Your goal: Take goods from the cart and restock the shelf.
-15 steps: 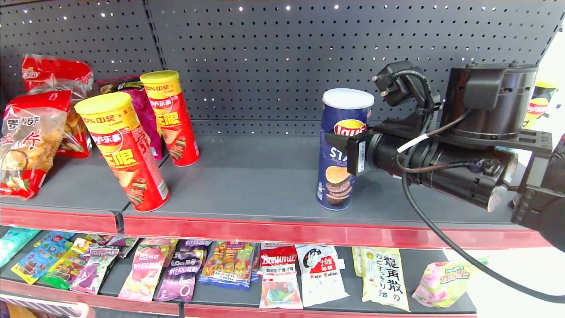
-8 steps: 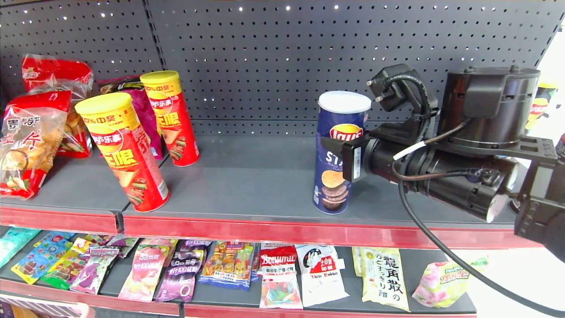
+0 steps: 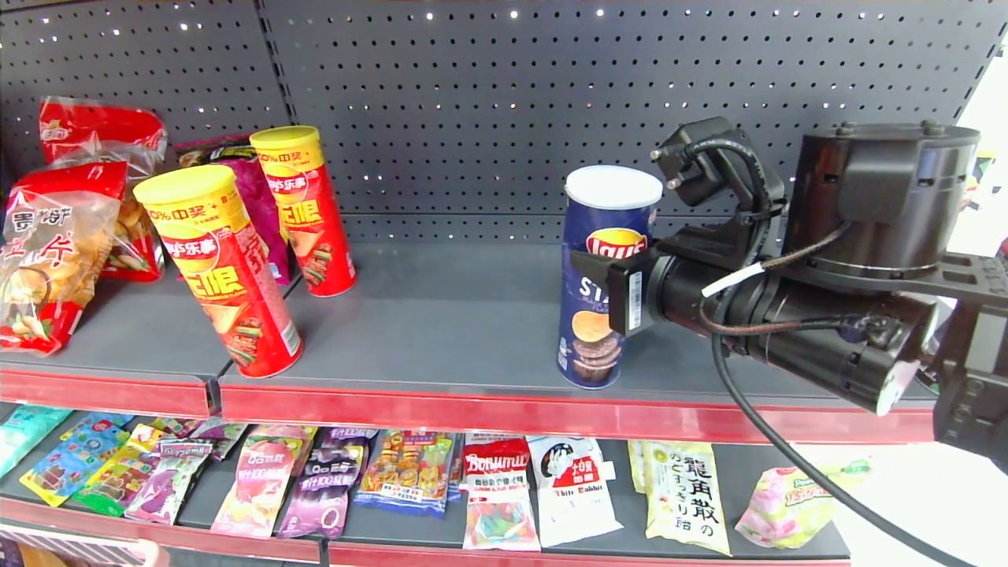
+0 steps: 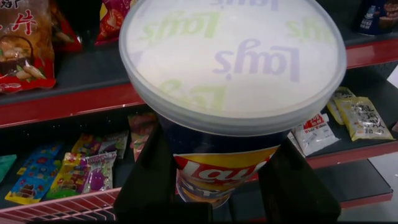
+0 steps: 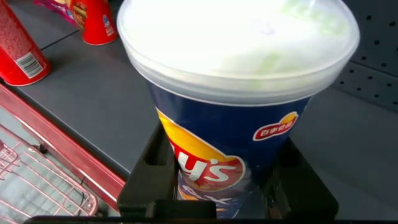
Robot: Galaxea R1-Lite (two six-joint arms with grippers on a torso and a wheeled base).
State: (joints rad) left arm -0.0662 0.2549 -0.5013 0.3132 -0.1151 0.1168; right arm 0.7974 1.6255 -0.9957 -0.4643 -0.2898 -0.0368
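The right gripper is clamped on a blue chip can, one dark finger pressed to each side of the barrel below the white lid. In the head view the can is close to upright over the upper shelf, right of the middle, with its base near the red front strip. Whether the base bears on the shelf cannot be told. The right arm runs off from the can toward the right edge of the head view, a black cable looping beneath it.

The left gripper pinches a second blue chip can, its fingers on either side of the barrel under a white printed lid. The pink wire of the cart lies beneath it.

Well to the left on the upper shelf stand two red cans with yellow lids, one at the front and one farther back. Beyond them red snack bags lean at the shelf's far left. A grey pegboard backs the shelf. The lower shelf carries a row of flat candy packets.
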